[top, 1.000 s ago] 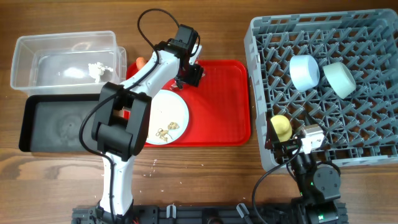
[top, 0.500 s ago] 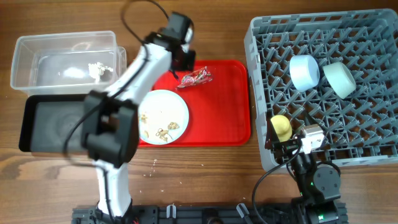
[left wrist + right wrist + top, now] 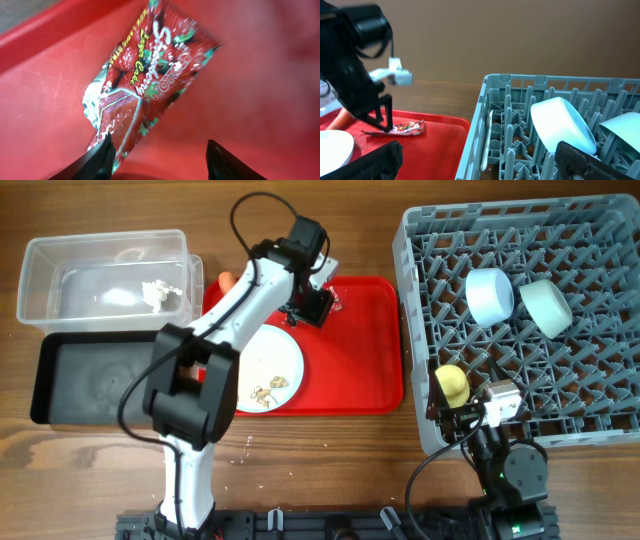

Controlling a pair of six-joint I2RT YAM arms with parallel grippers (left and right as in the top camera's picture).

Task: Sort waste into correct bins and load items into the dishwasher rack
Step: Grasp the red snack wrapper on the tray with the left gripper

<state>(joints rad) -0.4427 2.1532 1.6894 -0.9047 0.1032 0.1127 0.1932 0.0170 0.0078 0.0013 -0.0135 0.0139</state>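
Observation:
The crinkled red-and-white snack wrapper (image 3: 150, 75) lies flat on the red tray (image 3: 360, 355). My left gripper (image 3: 160, 161) hangs open just above it, and its left finger (image 3: 102, 159) touches the wrapper's near end. On the tray are also the white plate (image 3: 270, 360), holding beige food scraps (image 3: 265, 392), and the orange carrot (image 3: 226, 280) at the back left edge. My right gripper (image 3: 480, 165) stands open and holds nothing at the front left corner of the dishwasher rack (image 3: 590, 395). The rack holds a light blue bowl (image 3: 490, 295), a pale green bowl (image 3: 545, 307), a yellow-green cup (image 3: 452, 385) and a white spoon (image 3: 487, 140).
A clear tub (image 3: 60, 255) with a white tissue (image 3: 155, 292) in it stands at the back left. The black tray (image 3: 90, 385) lies just in front of it. Crumbs are scattered on the wood in front of the red tray.
The left arm swung up and back off the wrapper, which stayed on the tray, then came over it again. The right arm has not moved.

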